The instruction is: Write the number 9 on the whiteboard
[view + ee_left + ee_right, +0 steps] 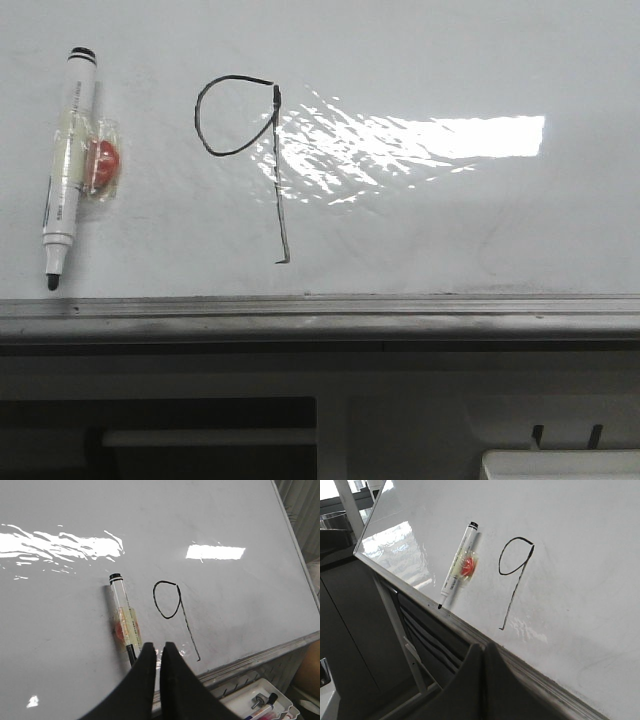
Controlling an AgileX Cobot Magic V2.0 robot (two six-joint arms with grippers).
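Note:
The number 9 (276,150) is drawn in thin black line on the whiteboard (450,230), an oval loop with a long tail ending in a small hook. It also shows in the left wrist view (186,617) and the right wrist view (516,587). An uncapped marker (68,165) with a red piece taped to its barrel lies on the board left of the 9. My left gripper (159,645) hovers over the board's near edge by the marker's tip, jaws almost together, empty. My right gripper (484,646) is shut and empty, off the board beside its edge strip. Neither gripper shows in the front view.
A grey metal edge strip (320,305) runs along the board's near side. Below it are dark shelves and a white object (560,465). A white tray (260,700) with pens and small parts sits past the edge. A bright glare patch (470,135) lies right of the 9.

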